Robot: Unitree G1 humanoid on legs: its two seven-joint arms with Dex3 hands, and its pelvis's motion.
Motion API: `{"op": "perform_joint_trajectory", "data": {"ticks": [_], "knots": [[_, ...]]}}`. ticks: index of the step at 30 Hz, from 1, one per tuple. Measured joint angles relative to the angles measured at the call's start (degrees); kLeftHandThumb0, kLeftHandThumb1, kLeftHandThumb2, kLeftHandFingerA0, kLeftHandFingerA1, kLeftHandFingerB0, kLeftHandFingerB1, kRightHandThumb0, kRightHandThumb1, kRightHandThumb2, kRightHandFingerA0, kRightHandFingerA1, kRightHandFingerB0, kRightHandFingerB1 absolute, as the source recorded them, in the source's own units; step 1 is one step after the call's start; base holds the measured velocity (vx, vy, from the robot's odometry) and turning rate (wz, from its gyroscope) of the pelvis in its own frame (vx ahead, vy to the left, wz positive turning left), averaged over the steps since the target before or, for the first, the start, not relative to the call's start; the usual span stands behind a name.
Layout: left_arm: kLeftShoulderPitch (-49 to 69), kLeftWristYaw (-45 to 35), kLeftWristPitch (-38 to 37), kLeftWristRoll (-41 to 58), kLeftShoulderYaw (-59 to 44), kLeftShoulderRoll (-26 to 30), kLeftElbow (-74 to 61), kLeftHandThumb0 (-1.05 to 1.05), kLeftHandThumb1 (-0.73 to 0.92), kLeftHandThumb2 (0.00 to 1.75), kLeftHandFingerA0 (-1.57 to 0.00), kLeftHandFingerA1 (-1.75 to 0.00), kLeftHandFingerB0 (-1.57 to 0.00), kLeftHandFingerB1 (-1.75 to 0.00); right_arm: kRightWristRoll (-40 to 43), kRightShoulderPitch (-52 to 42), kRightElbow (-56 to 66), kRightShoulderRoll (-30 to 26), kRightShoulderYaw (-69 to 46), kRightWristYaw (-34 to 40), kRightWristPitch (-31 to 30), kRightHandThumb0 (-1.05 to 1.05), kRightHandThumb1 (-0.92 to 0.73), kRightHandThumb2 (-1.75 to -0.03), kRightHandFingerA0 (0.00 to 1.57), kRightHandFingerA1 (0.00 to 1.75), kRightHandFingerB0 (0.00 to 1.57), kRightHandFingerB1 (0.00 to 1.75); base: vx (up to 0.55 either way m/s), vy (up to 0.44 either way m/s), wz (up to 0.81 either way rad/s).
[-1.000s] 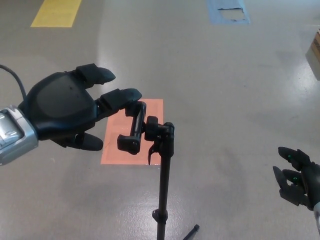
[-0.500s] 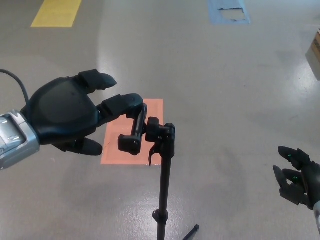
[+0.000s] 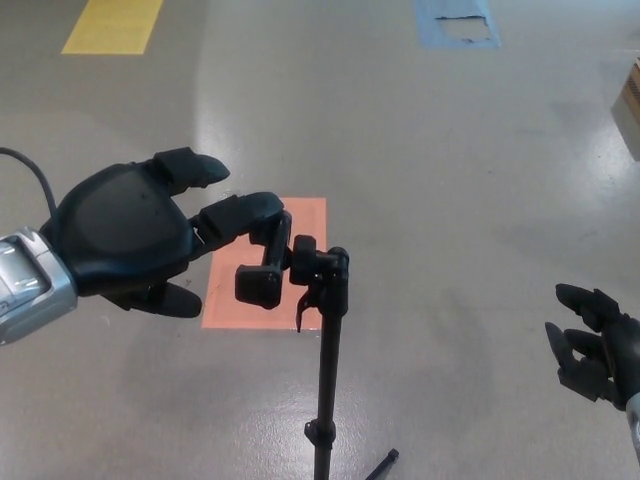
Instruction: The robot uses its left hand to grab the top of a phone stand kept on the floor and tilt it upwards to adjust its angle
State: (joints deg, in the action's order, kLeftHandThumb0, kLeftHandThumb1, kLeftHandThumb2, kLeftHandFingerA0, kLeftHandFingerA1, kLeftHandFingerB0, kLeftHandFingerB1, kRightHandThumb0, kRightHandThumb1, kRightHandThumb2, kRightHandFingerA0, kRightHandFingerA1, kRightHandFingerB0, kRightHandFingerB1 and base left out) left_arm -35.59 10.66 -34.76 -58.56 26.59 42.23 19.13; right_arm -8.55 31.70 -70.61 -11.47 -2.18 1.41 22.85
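A black phone stand (image 3: 326,370) rises on a thin pole from the floor at the bottom centre. Its clamp head (image 3: 266,258) sits at the top, tilted, with a joint block just right of it. My left hand (image 3: 135,233) reaches in from the left, fingers spread apart. One fingertip (image 3: 262,207) rests against the upper end of the clamp; nothing is gripped. My right hand (image 3: 595,345) hangs at the lower right edge, fingers apart and holding nothing, far from the stand.
An orange rectangle (image 3: 300,255) is marked on the grey floor behind the clamp. A yellow marking (image 3: 112,25) lies top left, a blue one (image 3: 456,22) top centre. A wooden object (image 3: 630,100) shows at the right edge. One tripod leg (image 3: 382,464) pokes out bottom centre.
My left hand has edged slightly down, its finger staying on the clamp's top. The clamp has tipped a little. My right hand has shifted slightly.
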Motion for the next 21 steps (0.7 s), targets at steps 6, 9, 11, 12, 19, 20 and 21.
{"op": "perform_joint_trajectory", "data": {"ticks": [6, 9, 11, 12, 19, 20, 21], "knots": [[0.0, 0.1, 0.0, -0.1, 0.5, 0.0, 0.4, -0.82, 0.70, 1.05, -0.11, -0.37, 0.00, -0.21, 0.0, 0.3, 0.0, 0.0, -0.1, 0.0, -0.1, -0.68, -0.86, -0.65, 0.23, 0.33, 0.19, 0.29, 0.00, 0.000, 0.00], [0.2, 0.3, 0.0, -0.3, 1.2, 0.0, 0.8, -0.82, 0.86, 0.68, -0.16, -0.26, -0.01, -0.19, 0.0, 0.3, 0.0, 0.0, -0.1, 0.0, -0.1, -0.68, -0.86, -0.65, 0.23, 0.33, 0.19, 0.29, 0.00, 0.000, 0.00], [0.2, 0.5, 0.0, -0.5, 1.4, 0.0, 1.2, -0.82, 0.86, 0.68, -0.17, -0.27, -0.02, -0.20, 0.0, 0.4, 0.0, 0.0, -0.2, 0.0, -0.2, -0.68, -0.86, -0.66, 0.22, 0.33, 0.19, 0.29, 0.00, 0.000, 0.00], [0.2, 0.6, 0.0, -0.6, 1.6, 0.0, 1.4, -0.82, 0.87, 0.68, -0.18, -0.27, -0.02, -0.20, 0.0, 0.4, 0.0, 0.0, -0.2, 0.0, -0.2, -0.66, -0.86, -0.66, 0.21, 0.32, 0.18, 0.29, 0.00, 0.000, 0.00], [0.4, 1.6, 0.0, -1.8, 2.3, 0.0, 1.6, -0.82, 0.87, 0.67, -0.15, -0.25, 0.00, -0.19, 0.0, 0.6, 0.0, -0.1, -0.3, 0.0, -0.2, -0.66, -0.86, -0.66, 0.21, 0.33, 0.19, 0.29, 0.00, 0.000, 0.00], [0.4, 1.7, 0.0, -2.0, 2.4, 0.0, 1.6, -0.82, 0.87, 0.67, -0.15, -0.25, 0.00, -0.19, 0.0, 0.7, 0.0, -0.1, -0.3, 0.0, -0.2, -0.66, -0.86, -0.66, 0.21, 0.33, 0.19, 0.29, 0.00, 0.000, 0.00], [0.5, 1.7, 0.0, -2.0, 2.5, 0.0, 1.6, -0.82, 0.87, 0.67, -0.16, -0.26, 0.00, -0.20, 0.0, 0.7, 0.0, -0.1, -0.3, 0.0, -0.2, -0.64, -0.87, -0.66, 0.20, 0.32, 0.18, 0.29, 0.00, 0.000, 0.00]]}}
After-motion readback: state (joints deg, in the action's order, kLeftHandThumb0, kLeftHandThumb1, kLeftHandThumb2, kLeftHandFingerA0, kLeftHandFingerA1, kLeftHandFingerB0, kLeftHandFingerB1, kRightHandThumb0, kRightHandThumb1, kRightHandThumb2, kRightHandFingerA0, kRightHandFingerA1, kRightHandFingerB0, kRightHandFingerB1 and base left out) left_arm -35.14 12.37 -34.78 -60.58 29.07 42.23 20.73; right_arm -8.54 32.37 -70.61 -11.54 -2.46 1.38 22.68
